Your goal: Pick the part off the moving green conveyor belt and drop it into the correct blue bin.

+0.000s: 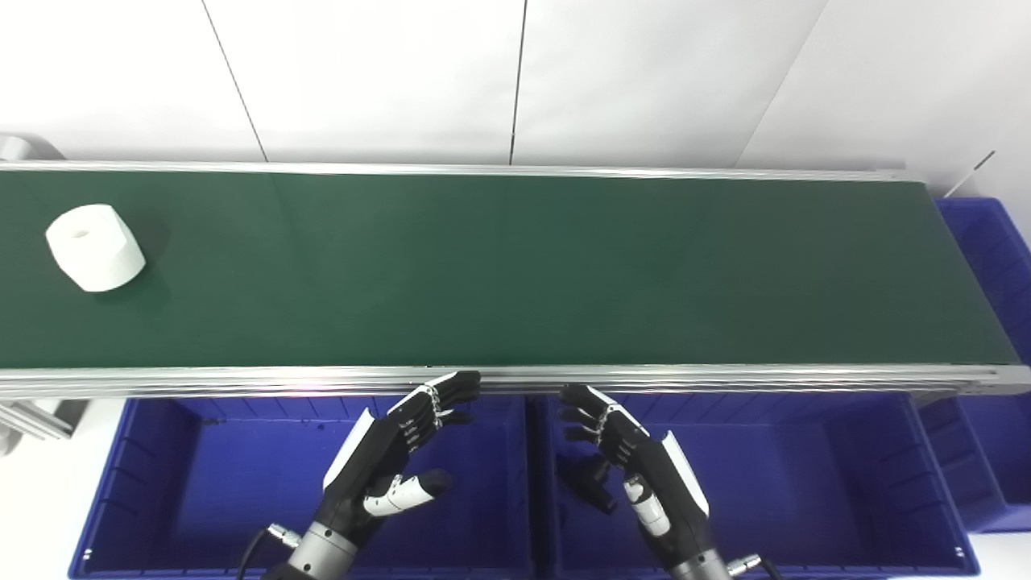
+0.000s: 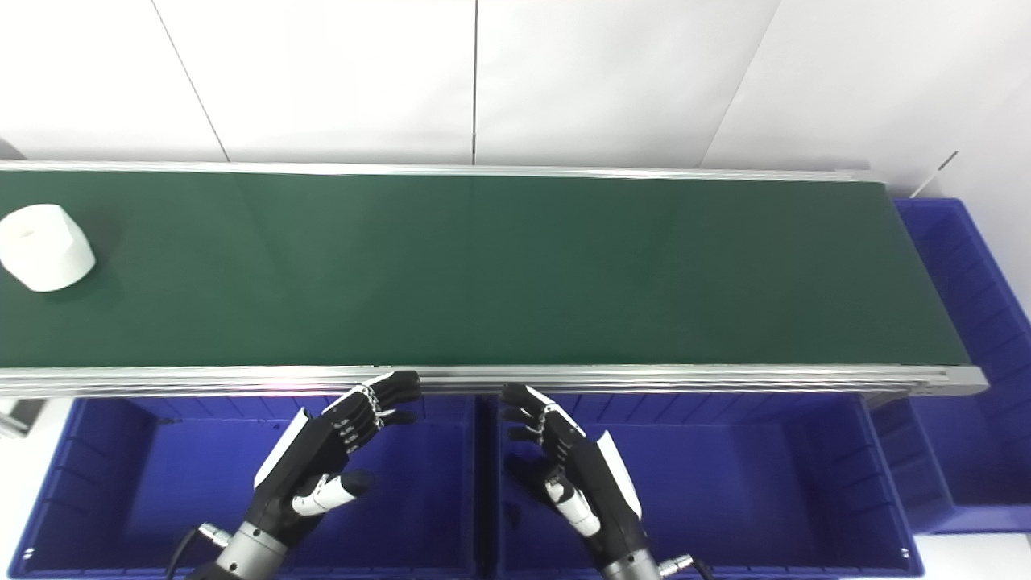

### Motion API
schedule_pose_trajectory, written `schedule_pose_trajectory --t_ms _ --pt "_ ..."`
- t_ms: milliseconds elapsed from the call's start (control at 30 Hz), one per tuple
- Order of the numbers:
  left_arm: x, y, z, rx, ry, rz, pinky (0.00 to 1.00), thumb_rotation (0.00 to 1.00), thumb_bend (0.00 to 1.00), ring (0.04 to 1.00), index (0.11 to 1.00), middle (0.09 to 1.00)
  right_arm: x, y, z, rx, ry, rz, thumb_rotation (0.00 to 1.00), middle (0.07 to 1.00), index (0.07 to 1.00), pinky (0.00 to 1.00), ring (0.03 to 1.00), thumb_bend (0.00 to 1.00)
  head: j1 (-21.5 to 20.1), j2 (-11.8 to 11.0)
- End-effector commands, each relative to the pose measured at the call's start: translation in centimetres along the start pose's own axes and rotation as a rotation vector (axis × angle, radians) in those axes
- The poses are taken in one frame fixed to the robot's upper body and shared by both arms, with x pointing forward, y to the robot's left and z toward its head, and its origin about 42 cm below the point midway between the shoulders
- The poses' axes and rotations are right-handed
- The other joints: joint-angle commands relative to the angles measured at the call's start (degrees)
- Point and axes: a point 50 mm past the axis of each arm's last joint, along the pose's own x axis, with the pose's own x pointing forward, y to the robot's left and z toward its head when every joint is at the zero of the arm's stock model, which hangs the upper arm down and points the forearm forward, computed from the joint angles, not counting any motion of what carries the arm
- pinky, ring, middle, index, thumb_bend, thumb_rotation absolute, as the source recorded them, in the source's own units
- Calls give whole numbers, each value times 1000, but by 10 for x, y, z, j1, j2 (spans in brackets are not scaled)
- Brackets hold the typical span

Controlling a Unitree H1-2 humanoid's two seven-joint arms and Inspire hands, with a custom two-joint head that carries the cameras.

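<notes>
- The part (image 1: 95, 246), a short white cylinder-like piece with a small hole in its top face, sits on the green conveyor belt (image 1: 515, 274) at the belt's far left end, nearer the belt's back rail than its front rail
- Its holed face points up and slightly toward the back rail; its axis is close to upright, leaning a little, and the body looks about as wide as it is tall, so no clear long axis shows
- The belt runs left to right, framed by a silver back rail (image 1: 483, 169) and a silver front rail (image 1: 725, 375); behind the belt stand plain white wall panels (image 1: 378, 72) with thin dark seams
- Below the belt's front rail lie two blue bins side by side: the left bin (image 1: 201, 483) and the right bin (image 1: 805, 483); a third blue bin (image 1: 995, 266) stands off the belt's right end
- The left hand (image 1: 395, 455) hovers over the left bin, fingers released and spread, holding nothing, fingertips (image 1: 459, 385) close to the belt's front rail
- The right hand (image 1: 636, 459) hovers over the right bin near the divide between the two bins, fingers loosely apart and empty, just short of the belt's front rail
- Both hands are well apart from the part, with bare belt between
</notes>
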Motion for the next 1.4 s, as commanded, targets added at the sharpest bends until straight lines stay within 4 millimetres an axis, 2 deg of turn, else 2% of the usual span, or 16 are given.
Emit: schedule_pose_trajectory --t_ms 0,1367 --pt "4 1 9 13 -56 -6 770 688 839 855 820 859 3 0 10 -12 -81 1 975 853 858 754 821 960 0 1" --pt "4 1 6 3 -59 -8 781 676 837 856 820 856 3 0 9 -4 -78 7 950 853 853 760 824 958 -3 -1"
